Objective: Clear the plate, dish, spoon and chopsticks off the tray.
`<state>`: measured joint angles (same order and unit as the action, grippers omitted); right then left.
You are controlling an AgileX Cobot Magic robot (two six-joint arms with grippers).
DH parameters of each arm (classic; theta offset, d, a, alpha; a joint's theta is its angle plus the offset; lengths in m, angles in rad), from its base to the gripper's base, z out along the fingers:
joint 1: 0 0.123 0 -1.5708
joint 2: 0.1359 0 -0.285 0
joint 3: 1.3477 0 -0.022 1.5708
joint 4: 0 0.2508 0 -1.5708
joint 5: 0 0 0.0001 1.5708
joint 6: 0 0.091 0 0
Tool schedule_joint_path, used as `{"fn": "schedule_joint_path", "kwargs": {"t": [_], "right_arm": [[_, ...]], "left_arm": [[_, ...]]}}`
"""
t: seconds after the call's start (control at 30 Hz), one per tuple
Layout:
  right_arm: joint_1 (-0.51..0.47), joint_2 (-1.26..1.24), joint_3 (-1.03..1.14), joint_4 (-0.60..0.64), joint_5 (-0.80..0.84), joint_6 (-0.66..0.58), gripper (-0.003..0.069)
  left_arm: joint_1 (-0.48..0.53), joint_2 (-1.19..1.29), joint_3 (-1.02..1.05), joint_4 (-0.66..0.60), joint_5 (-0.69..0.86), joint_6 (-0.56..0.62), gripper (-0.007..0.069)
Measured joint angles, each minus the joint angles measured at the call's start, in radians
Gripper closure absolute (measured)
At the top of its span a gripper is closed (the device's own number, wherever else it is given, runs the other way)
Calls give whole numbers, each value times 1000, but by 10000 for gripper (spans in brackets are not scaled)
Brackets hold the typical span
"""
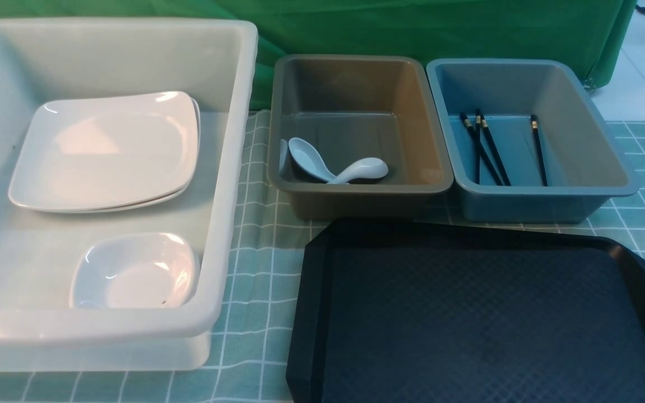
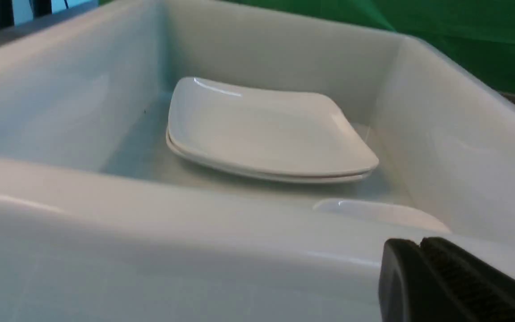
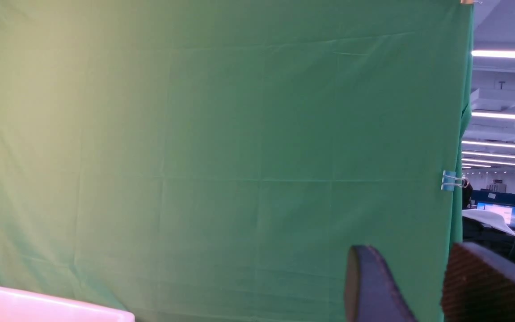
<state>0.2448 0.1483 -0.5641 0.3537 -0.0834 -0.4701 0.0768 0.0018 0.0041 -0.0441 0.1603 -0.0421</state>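
Sitting bare at lower right of front view: black tray (image 1: 485,319) on checked cloth (image 1: 255,235) over worktop. Plate (image 1: 107,148) stacked on second plate at upper left, inside white tub (image 1: 233,168); small white dish (image 1: 135,271) nearer the camera in same tub. Spoon (image 1: 364,168) lies with another spoon in brown bin (image 1: 440,168), centre top. Chopsticks (image 1: 487,148) in blue bin (image 1: 608,162), upper right. Left pincer (image 2: 420,255) closed, empty, just outside tub wall. Right pincer (image 3: 418,277) apart, holding nothing, facing green backdrop (image 3: 217,156).
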Motion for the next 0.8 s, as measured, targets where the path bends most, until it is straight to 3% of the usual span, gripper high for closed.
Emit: {"fn": "schedule_joint_path", "kwargs": {"t": [0.1,0.8], "right_arm": [[0,0,0,0,0,0,376],[0,0,0,0,0,1,376]], "left_arm": [[0,-1,3,23,71,-17,607],[-17,-1,3,19,69,-19,607]]}}
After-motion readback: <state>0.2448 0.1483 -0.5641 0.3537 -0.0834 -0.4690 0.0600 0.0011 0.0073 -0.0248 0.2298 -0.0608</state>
